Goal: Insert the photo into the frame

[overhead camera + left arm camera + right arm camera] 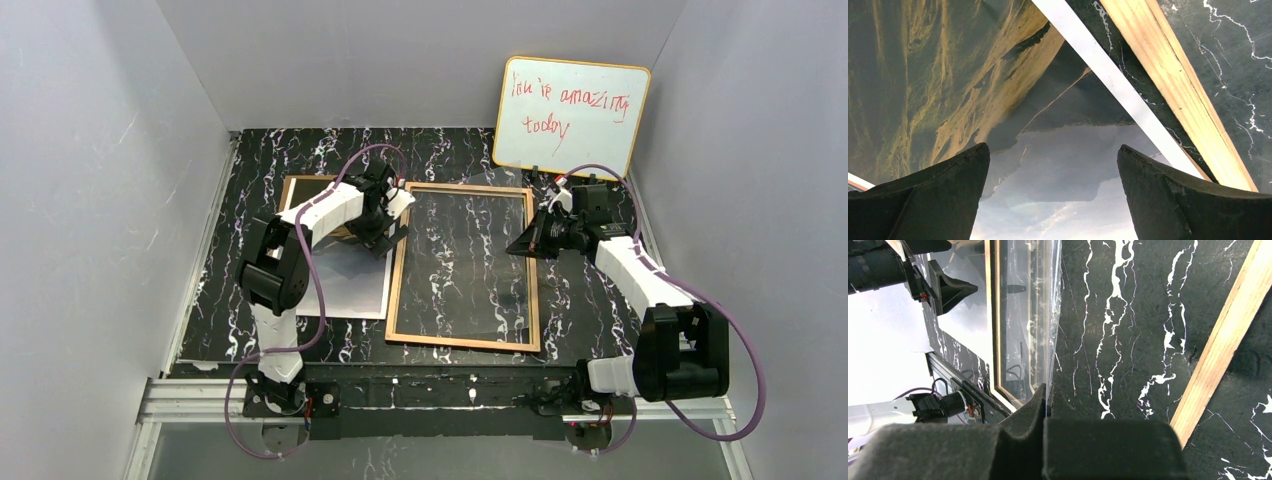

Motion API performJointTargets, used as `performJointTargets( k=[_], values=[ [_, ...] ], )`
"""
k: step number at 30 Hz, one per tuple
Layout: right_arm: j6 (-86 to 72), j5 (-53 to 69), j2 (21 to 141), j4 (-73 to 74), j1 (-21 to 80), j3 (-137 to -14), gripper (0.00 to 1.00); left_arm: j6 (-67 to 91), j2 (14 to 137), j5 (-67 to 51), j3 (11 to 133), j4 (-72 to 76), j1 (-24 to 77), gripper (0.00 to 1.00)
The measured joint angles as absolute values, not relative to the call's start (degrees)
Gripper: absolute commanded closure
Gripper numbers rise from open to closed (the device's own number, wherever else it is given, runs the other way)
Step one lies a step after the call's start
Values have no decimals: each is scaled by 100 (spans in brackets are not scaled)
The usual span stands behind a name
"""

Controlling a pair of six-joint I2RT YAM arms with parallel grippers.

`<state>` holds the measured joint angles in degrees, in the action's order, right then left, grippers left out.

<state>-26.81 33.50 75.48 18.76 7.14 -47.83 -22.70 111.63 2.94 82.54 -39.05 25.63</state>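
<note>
The frame (460,342) lies flat mid-table with its tan wooden back up. My right gripper (522,243) is shut on the right edge of its clear pane (470,250). In the right wrist view the pane (1033,315) runs edge-on up from between the closed fingers of the gripper (1044,392), with a tan rail (1223,335) to the right. The photo (350,285) lies left of the frame, its mountain picture (948,90) face up. My left gripper (383,240) hovers open just above its sky part (1053,146), holding nothing. The frame's rail (1168,85) is beside it.
A brown backing panel (303,190) lies behind the photo, partly under the left arm. An orange-edged whiteboard (570,115) with red writing leans against the back wall. Grey walls close in the black marbled table (600,320) on three sides.
</note>
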Motion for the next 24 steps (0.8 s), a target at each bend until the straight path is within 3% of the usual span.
performJointTargets(
  k=[2, 8, 16, 24],
  values=[
    [-2679, 3367, 7561, 1846, 714, -4781, 96, -2270, 11174, 294, 8254, -3903, 2563, 2],
    [-2703, 3361, 7649, 1616, 709, -4613, 71, -2272, 11174, 296, 8254, -3900, 2563, 2],
    [-2838, 3284, 7649, 1461, 709, -4416, 28, -2276, 11174, 303, 8254, -3885, 2563, 2],
    [-2707, 2781, 7644, 1673, 714, -4460, 16, -2290, 11174, 320, 8254, -3883, 2563, 2]
  ],
)
